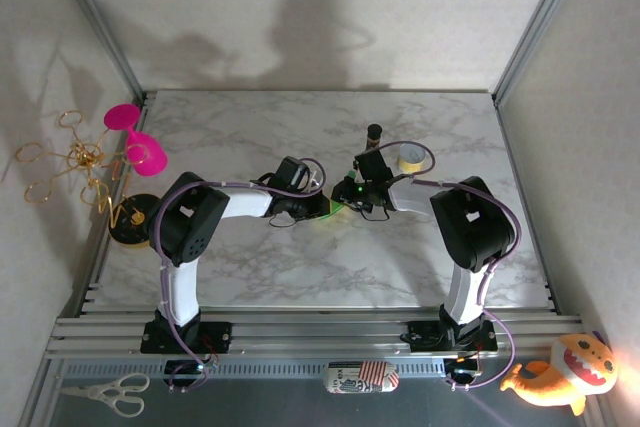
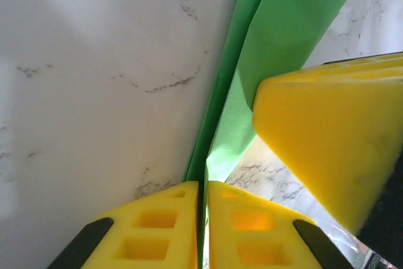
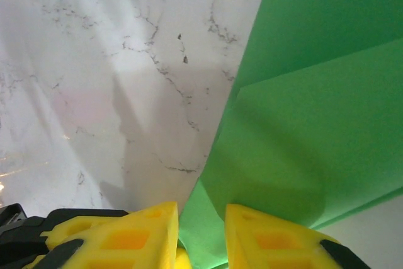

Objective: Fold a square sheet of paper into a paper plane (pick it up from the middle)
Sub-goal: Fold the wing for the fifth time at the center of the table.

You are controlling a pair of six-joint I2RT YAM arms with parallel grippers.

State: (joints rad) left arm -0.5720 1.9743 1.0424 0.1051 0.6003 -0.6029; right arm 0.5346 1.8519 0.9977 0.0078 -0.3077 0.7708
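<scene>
The bright green sheet of paper (image 1: 331, 210) is folded into layers and sits between the two grippers at mid-table. My left gripper (image 1: 312, 207) is shut on one of its folded edges, and the paper (image 2: 289, 23) runs up and away from the closed gripper (image 2: 203, 184). My right gripper (image 1: 346, 197) meets it from the right. Its jaws (image 3: 201, 212) stand apart, with a creased flap of the paper (image 3: 315, 92) lying between them. One right finger (image 2: 327, 137) shows close by in the left wrist view. Whether the folds form a paper plane is hidden by the grippers.
A yellow-white tape roll (image 1: 409, 157) and a dark cylinder (image 1: 374, 134) stand behind the right gripper. A pink cup (image 1: 140, 144) and a gold wire stand (image 1: 75, 159) sit at the left edge. Scissors (image 1: 105, 394) and a toy fish (image 1: 560, 372) lie beyond the near rail.
</scene>
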